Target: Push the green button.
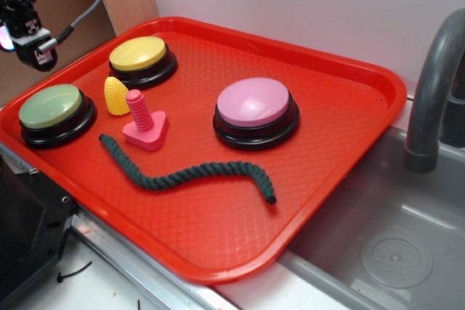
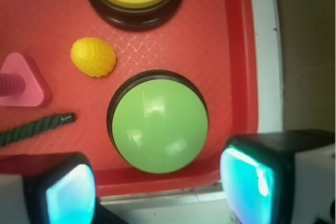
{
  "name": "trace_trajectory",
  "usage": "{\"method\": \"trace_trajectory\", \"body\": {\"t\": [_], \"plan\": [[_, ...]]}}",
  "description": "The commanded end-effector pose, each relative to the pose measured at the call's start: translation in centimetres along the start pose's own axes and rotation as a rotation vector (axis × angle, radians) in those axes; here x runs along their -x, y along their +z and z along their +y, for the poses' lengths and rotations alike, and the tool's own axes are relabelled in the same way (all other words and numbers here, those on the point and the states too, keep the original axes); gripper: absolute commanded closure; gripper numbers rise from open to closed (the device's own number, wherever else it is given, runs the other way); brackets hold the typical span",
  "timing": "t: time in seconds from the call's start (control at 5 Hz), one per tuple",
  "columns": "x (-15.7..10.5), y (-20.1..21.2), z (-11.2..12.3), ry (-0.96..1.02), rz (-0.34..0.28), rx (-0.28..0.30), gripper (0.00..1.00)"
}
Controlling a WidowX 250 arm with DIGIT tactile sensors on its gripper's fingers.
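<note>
A: Where does the green button [image 1: 50, 106] sit?

B: At the left corner of the red tray [image 1: 341, 157] in the exterior view, close to the tray's rim. Pale olive dome on a black base. In the wrist view the same button [image 2: 159, 125] fills the centre, with the tray edge just below it.

A: Neighbours?

B: The yellow button [image 1: 138, 54] lies further back along the same side of the tray. Between the two, a small yellow corn-shaped toy [image 1: 115, 96], and just beside that a pink screw-shaped toy [image 1: 144, 123] standing upright on its flat base. The pink button [image 1: 254, 102], larger, sits near the tray's middle. A dark green rope [image 1: 190, 174] lies curved across the tray in front of the pink pieces.

A: Gripper [image 2: 157, 190]?

B: Its two fingers [image 2: 71, 192] are spread apart, one at each lower corner of the wrist view, with the green button showing between and above them. Nothing is held. In the exterior view the gripper [image 1: 29, 38] hangs above and behind the green button, clear of it.

A: Surroundings?

B: A grey sink [image 1: 385, 245] and faucet [image 1: 432, 88] to the right of the tray.
</note>
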State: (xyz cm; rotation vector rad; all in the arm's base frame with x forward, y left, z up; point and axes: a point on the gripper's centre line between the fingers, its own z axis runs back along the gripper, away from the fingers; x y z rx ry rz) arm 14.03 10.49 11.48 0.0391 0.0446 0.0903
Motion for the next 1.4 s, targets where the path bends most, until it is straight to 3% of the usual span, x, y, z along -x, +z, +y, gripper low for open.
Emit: {"method": "trace_trajectory", "body": {"t": [0.0, 0.6, 1.0, 1.2], "plan": [[-0.4, 2.5, 0.6, 0.032, -0.036, -0.035, 0.00], [-0.7, 4.3, -0.1, 0.040, -0.032, -0.034, 0.00], [-0.5, 5.7, -0.1, 0.045, -0.093, -0.031, 0.00], [-0.3, 5.4, 0.3, 0.061, -0.112, 0.007, 0.00]]}}
